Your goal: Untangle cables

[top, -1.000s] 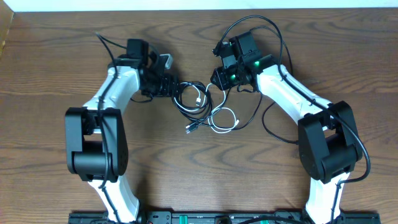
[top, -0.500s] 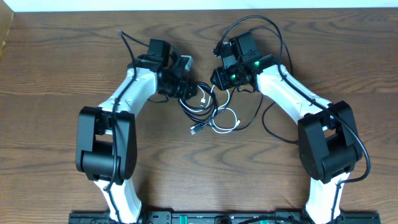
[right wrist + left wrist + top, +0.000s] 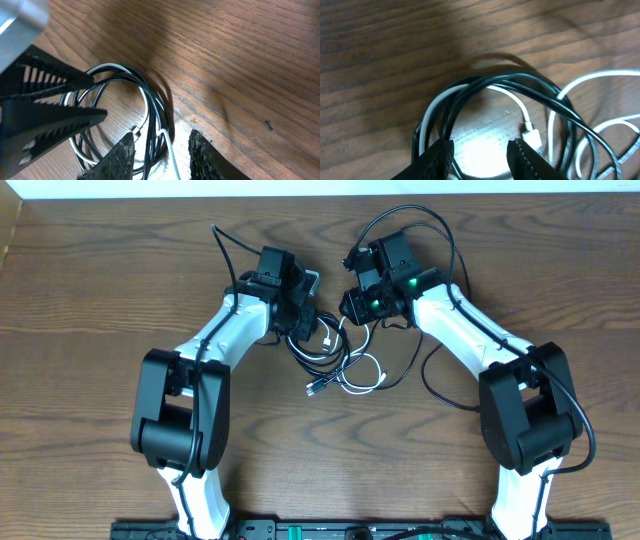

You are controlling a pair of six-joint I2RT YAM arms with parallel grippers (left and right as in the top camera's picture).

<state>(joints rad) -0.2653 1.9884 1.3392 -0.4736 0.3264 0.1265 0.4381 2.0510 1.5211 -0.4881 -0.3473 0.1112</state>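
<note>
My left arm (image 3: 215, 345) bends at the elbow and reaches inward over the brown wood-grain table (image 3: 90, 310). My right arm (image 3: 470, 330) mirrors it from the other side, so both wrists come close together near the far middle. A pale strip (image 3: 200, 188) runs along the table's far edge. The thick black wires (image 3: 435, 225) of my right arm arc above its wrist. The cables (image 3: 330, 355) lie coiled on the wood between my wrists and a little nearer my base, black loops with a white cord (image 3: 365, 375) trailing toward my right side. My left gripper (image 3: 481, 159) stands parted over the coiled cables, with black loops and a white cord showing between its fingers and none visibly pinched. My right gripper (image 3: 162, 152) is parted too, and the white cord runs loose through its gap.
</note>
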